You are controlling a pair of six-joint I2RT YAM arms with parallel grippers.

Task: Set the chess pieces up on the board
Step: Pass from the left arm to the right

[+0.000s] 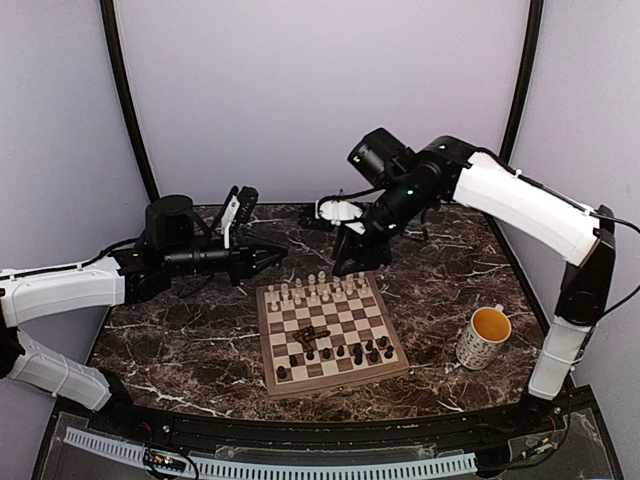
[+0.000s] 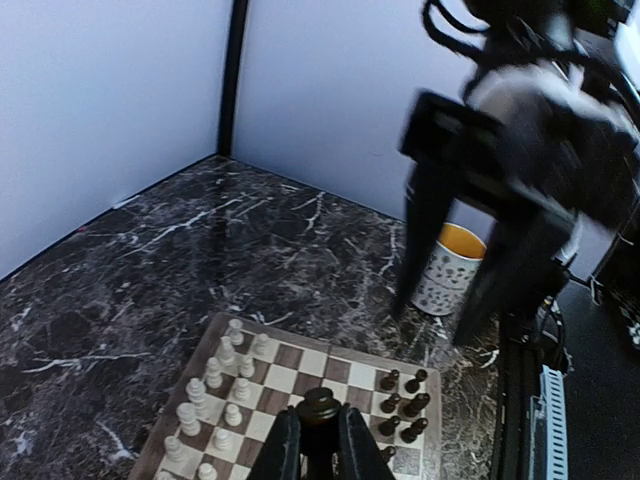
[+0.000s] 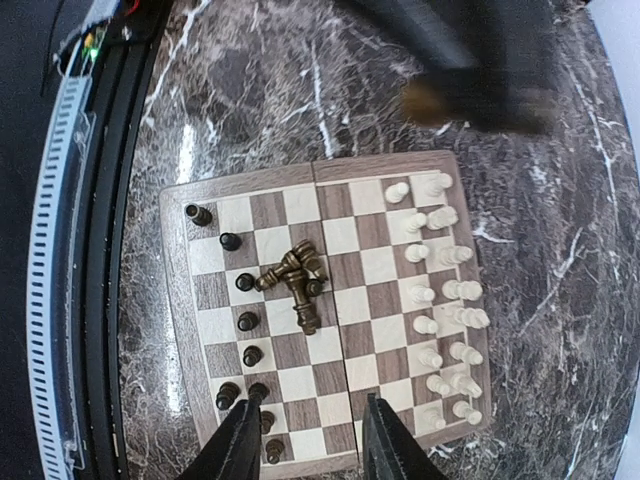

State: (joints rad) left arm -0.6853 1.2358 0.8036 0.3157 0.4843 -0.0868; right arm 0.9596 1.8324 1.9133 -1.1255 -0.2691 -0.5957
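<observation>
We see the left gripper (image 2: 320,432) pinched narrow on a dark piece (image 2: 320,402) above the board (image 1: 264,335), which lies near the worktop's (image 1: 180,340) front edge. The right gripper (image 3: 312,445) hangs partly open over the board, holding nothing. Pale pieces (image 1: 320,290) line the board's far edge, and toppled dark pieces (image 3: 295,280) lie mid-board. The speckled mug (image 1: 484,337) to the right of the board shows an orange-yellow inside.

Dark marble-look worktop (image 1: 200,340), brown-black with white veining, inside an enclosure of plain pale lilac walls (image 1: 320,90). Two black poles (image 1: 128,100) rise at the worktop's far corners, where the back wall meets the side panels. A black rail (image 1: 330,432) follows the curved near edge, with a white toothed strip (image 1: 300,468) just in front of it. The light is soft and even, leaving a faint sheen on the stone pattern.
</observation>
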